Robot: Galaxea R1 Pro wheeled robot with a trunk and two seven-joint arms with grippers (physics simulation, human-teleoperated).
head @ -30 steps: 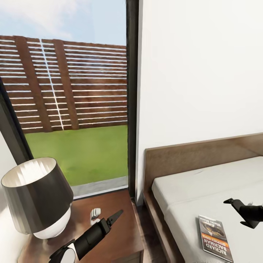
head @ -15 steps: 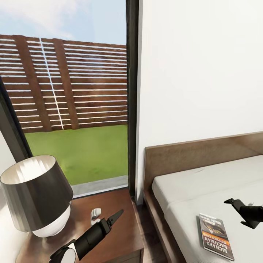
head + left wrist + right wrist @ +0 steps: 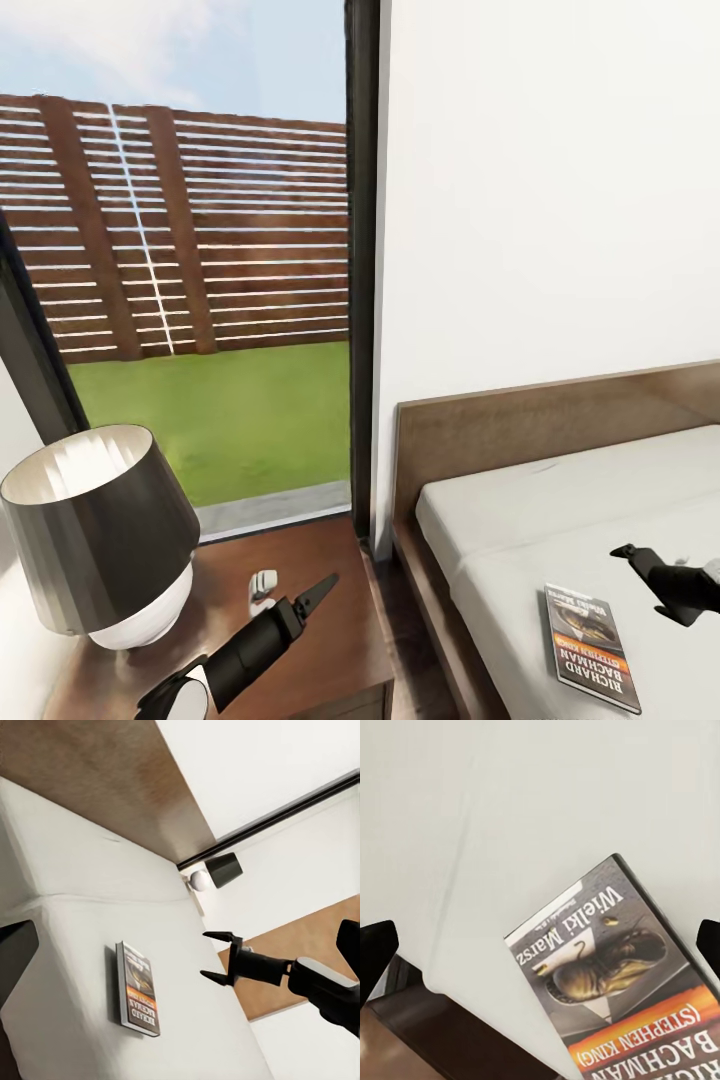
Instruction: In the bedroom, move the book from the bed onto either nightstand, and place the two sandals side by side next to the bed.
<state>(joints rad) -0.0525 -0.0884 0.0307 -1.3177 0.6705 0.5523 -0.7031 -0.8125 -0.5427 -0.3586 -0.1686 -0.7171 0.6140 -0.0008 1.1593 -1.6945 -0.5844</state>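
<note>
The book [image 3: 591,646] lies flat on the bed's pale mattress [image 3: 520,520] near its left edge, its dark cover with the orange band facing up. My right gripper [image 3: 640,578] hovers open just right of the book and above it, holding nothing. In the right wrist view the book [image 3: 630,990] lies between and beyond the spread fingers [image 3: 375,952]. My left gripper [image 3: 312,596] is open and empty over the dark brown nightstand [image 3: 330,555]. The left wrist view looks across the bed at the book [image 3: 137,988] and the right gripper [image 3: 217,956]. The sandals are out of view.
A dark-shaded lamp [image 3: 100,530] with a white base takes up the nightstand's left half, and a small white object [image 3: 262,585] lies beside it. The brown headboard [image 3: 520,430] runs behind the mattress. A tall black-framed window [image 3: 362,250] stands behind the nightstand. A second lamp [image 3: 217,870] stands beyond the bed.
The head view has shifted a little. My right gripper has edged slightly left toward the book. The left arm and the book have stayed where they were.
</note>
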